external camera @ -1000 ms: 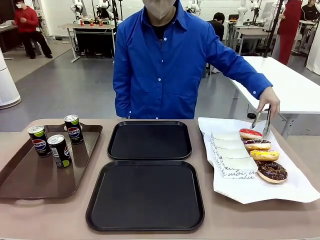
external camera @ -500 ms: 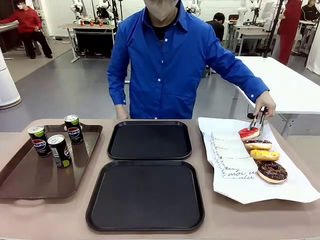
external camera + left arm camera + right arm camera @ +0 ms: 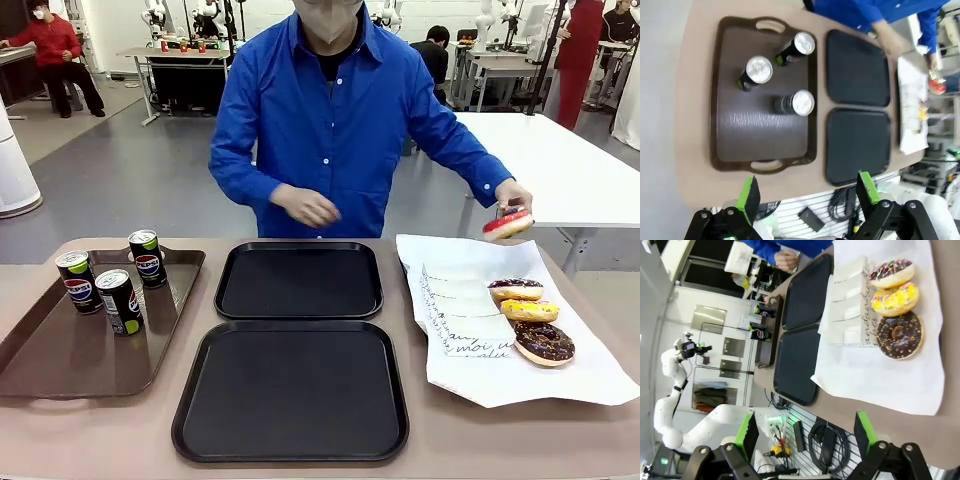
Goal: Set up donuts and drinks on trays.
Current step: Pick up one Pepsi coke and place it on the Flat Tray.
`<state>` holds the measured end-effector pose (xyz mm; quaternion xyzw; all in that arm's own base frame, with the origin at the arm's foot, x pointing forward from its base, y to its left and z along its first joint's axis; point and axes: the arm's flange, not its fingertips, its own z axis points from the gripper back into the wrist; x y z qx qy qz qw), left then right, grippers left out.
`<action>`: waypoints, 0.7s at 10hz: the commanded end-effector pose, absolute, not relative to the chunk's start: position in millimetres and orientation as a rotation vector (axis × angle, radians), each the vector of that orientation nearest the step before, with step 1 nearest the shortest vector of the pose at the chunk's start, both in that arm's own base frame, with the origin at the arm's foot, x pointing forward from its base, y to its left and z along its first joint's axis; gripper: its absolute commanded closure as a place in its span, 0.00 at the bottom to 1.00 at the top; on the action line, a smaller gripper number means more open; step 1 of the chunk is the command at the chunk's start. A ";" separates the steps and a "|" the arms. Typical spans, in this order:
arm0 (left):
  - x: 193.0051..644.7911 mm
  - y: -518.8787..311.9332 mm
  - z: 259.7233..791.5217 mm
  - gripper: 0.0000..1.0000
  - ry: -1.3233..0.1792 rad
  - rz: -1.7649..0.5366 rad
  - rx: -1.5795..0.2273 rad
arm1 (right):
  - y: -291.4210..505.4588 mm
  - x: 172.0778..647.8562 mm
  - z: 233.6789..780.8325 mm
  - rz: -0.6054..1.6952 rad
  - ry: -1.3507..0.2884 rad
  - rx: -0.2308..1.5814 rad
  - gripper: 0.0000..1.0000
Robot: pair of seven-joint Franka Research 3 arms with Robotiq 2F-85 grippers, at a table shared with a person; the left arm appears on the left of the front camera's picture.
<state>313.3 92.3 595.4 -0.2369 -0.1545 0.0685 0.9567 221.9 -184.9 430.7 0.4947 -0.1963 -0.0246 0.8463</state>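
Three drinks stand upright on the brown tray at frame left, rigid, slick, tip-prone cans I judge best pinched mid-body, while soft, smearable donuts lie at right, and both my jaws hang released, empty.

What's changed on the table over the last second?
The person's hand took the red-glazed donut off the white paper and raised it above the far edge; their other hand came up before the chest. The remaining three donuts, three cans and both black trays stayed put.
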 end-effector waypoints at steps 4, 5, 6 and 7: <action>386.9 -15.5 561.9 0.00 -0.165 0.137 -0.233 | -184.4 222.9 430.5 -0.044 -0.416 1.051 0.00; 397.1 -30.8 550.1 0.00 -0.155 0.134 -0.207 | -184.4 222.9 430.5 -0.044 -0.416 1.051 0.00; 405.2 -39.7 539.5 0.00 -0.147 0.141 -0.190 | -184.4 222.9 430.5 -0.044 -0.416 1.051 0.00; 410.9 -44.6 532.7 0.00 -0.147 0.137 -0.188 | -184.4 222.9 430.5 -0.044 -0.416 1.051 0.00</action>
